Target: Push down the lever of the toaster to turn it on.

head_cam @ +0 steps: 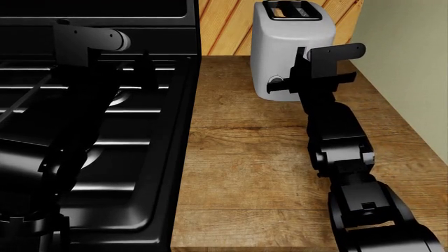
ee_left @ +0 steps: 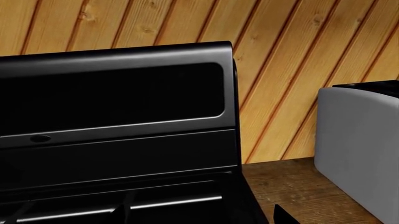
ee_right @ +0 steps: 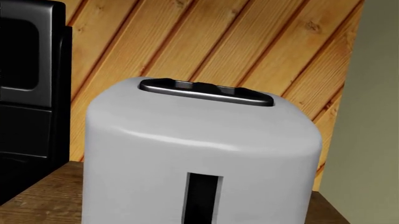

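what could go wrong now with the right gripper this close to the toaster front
1. In the head view the right gripper covers the lever, and the right wrist view shows only the top of the lever slot, so the press may be poorly aimed.
2. The round knob sits right beside the gripper; a slight offset could hit it instead.
3. The toaster stands free on the wooden counter; any forward push might slide it toward the plank wall.

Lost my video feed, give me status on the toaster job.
Right gripper at light grey boxy toaster front, jaw state unclear. Left gripper over black stove. Lever unseen.
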Motion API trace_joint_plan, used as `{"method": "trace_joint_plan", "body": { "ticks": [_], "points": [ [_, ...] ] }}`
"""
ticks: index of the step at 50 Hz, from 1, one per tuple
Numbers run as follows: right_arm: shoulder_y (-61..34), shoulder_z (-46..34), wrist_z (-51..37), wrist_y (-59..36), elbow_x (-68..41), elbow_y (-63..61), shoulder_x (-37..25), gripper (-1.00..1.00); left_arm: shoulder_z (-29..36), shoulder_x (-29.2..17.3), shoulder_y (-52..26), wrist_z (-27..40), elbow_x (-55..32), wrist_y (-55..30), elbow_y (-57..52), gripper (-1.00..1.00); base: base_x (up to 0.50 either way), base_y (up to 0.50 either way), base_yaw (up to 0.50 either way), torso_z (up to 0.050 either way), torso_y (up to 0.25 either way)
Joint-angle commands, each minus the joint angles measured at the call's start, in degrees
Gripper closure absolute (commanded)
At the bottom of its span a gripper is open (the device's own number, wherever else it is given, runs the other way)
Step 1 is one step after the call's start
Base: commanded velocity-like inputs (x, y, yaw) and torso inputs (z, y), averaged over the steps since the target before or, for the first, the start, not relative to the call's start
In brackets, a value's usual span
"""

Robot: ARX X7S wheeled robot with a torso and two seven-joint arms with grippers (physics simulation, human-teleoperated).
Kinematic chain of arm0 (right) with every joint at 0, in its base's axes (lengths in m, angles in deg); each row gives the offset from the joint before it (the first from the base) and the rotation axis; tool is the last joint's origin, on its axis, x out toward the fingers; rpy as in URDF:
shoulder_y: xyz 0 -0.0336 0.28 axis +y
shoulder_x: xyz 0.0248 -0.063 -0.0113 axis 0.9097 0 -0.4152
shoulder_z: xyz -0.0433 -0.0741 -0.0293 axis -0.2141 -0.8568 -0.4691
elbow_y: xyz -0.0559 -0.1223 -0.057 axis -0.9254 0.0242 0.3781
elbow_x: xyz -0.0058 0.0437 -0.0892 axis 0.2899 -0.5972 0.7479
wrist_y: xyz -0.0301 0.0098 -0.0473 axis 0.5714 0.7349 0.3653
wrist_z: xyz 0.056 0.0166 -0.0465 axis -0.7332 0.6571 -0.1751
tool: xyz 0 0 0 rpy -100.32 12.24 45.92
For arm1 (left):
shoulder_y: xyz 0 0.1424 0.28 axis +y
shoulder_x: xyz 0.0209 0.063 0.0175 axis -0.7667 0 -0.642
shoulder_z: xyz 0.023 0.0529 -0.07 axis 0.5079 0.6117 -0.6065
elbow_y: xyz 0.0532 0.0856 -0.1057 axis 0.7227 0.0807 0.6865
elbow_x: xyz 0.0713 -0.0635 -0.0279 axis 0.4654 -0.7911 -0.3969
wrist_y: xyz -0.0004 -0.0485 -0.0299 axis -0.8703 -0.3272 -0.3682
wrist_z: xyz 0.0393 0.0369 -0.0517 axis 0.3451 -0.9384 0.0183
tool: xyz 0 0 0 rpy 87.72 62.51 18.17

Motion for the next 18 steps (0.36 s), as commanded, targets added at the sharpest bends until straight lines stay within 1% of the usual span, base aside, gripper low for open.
{"method": "trace_joint_plan", "body": {
  "ticks": [1, 18],
  "points": [
    [5.37, -1.62, 0.12, -3.41, -1.60, 7.76, -0.74, 1.00, 0.14, 0.04, 0.28, 0.07, -0.19, 0.19, 0.04, -1.00, 0.00, 0.00, 0.00, -0.010, 0.000],
    [5.32, -1.83, 0.87, -1.67, -1.80, 12.00, -0.36, 1.00, 0.48, 0.06, 0.52, 0.19, -0.44, 0.23, -0.04, -1.00, 0.00, 0.00, 0.00, -0.001, 0.000]
  ]
}}
